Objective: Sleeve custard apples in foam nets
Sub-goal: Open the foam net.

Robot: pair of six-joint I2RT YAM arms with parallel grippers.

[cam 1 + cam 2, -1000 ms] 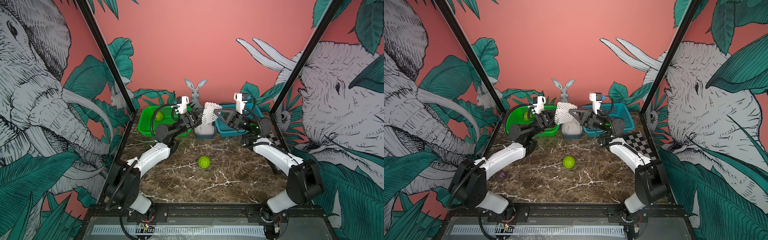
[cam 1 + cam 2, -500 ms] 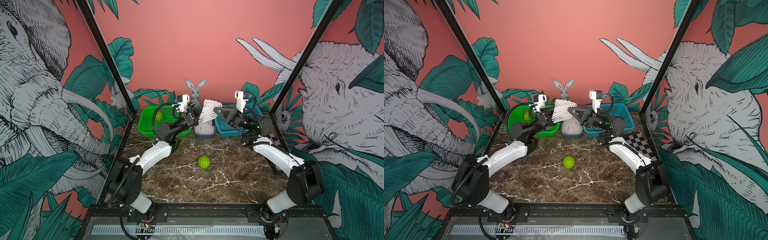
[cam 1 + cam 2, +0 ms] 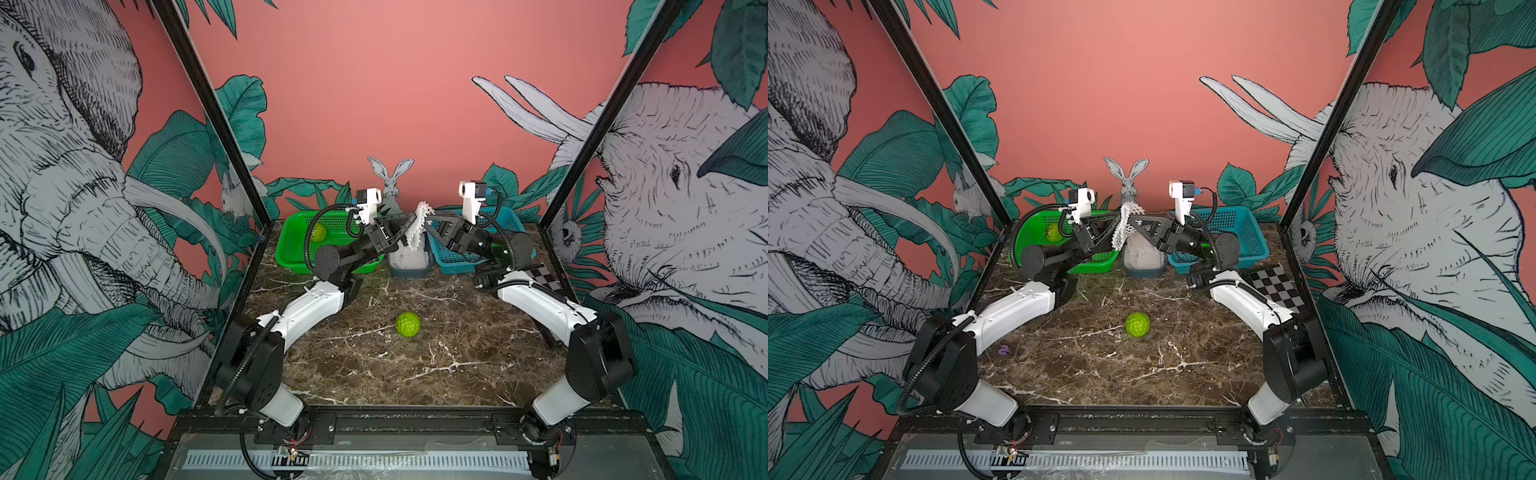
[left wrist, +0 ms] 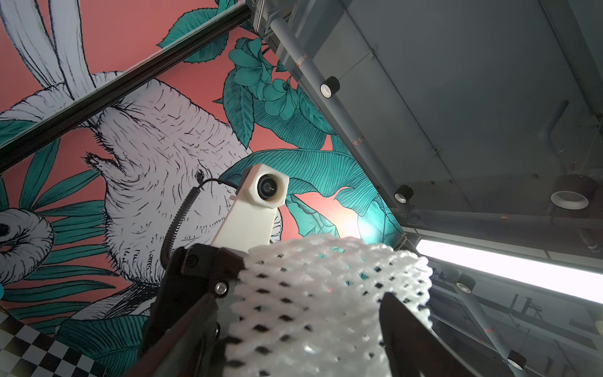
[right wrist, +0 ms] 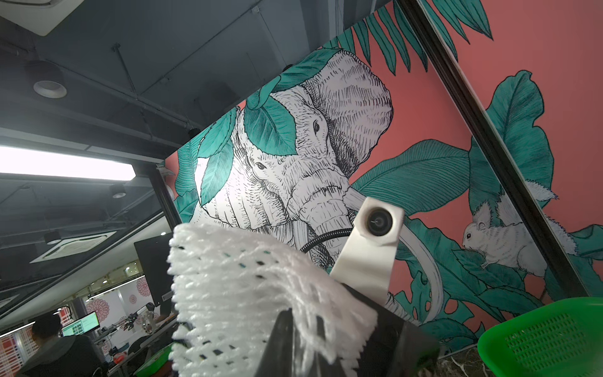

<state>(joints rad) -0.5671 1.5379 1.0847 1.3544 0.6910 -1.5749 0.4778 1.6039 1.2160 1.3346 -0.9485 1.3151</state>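
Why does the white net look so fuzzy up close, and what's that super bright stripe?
Left wrist view: the foam net is very close to the lens, so its nearest part blurs; the ceiling light glares white. Right wrist view: same blur and glare. In both top views the custard apple looks sharp.

Front stereo; upturned wrists near foam net (image 4: 319,293)

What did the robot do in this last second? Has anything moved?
The left fingers spread wide apart, the foam net lying between them. The right fingers stayed pinched on the net's edge. The net, broad-faced before, now hangs as a narrower upright strip. The custard apple on the table and the green basket stayed put.
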